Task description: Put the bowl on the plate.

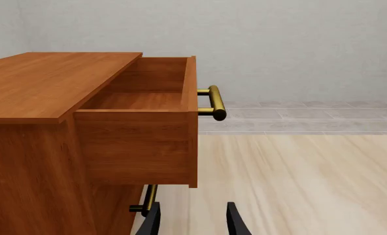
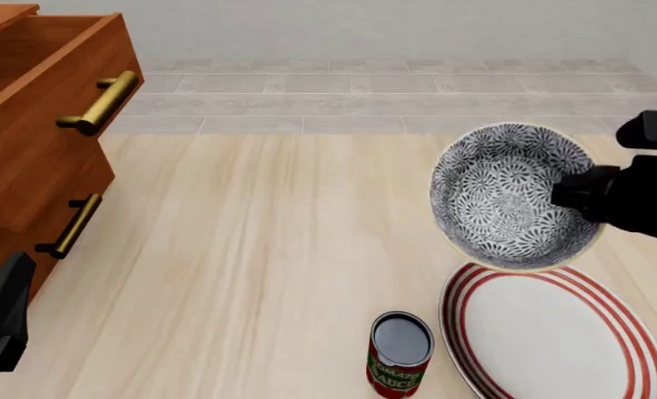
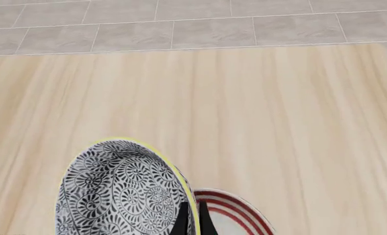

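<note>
The right gripper (image 3: 191,220) is clamped on the rim of the bowl (image 2: 514,195), one finger inside the wall and one outside, the two nearly touching across it; in the front view the dark body of the right arm covers the bowl's right edge, and the bowl hangs tilted, its patterned inside turned toward the camera, above the table (image 2: 262,249) at the right side; the bowl's lower edge overlaps the far rim of the plate (image 2: 556,337) in that view, though whether the two touch I cannot tell; the plate lies flat on the table at the near right, its red rings plain to see, and the right wrist view shows a part of that ringed rim just beside the bowl's wall; a can (image 2: 400,353) with a red label stands upright on the table just to the left of the plate, apart from the bowl.

The left gripper (image 1: 192,220) sits low at the near left, beside a wooden cabinet (image 2: 29,166); its two dark fingers stand apart with nothing between them; the cabinet's top drawer (image 1: 141,132) is pulled out, with a brass handle (image 1: 214,103) on its front, and a second brass handle shows below it.
</note>
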`<state>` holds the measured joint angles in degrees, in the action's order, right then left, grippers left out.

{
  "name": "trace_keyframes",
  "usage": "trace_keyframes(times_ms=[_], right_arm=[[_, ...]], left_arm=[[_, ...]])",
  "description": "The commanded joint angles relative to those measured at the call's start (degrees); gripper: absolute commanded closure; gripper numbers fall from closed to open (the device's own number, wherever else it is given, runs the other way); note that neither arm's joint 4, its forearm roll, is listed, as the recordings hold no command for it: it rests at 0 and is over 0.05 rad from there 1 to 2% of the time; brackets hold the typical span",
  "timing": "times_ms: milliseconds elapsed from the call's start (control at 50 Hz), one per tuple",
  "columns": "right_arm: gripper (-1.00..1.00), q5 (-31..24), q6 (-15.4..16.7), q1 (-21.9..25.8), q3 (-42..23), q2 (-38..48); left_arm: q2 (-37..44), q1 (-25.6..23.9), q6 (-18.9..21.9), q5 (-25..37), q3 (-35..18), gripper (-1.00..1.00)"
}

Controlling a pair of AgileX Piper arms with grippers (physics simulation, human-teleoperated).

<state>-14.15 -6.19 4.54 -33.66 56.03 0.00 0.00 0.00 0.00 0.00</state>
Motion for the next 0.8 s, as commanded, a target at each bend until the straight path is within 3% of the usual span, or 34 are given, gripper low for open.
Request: trace_keyframes(times_ms=[20,800], right_arm=[[1.00,-1.73,-0.40,-1.32,1.11,-2.95],[1.00,-8.75,-2.33,-4.56,7.96,-15.11]], left_arm=[[0.00,0.00,0.00,0.00,0.00,-1.00],[0.00,0.00,0.00,0.00,0.00,-1.00]])
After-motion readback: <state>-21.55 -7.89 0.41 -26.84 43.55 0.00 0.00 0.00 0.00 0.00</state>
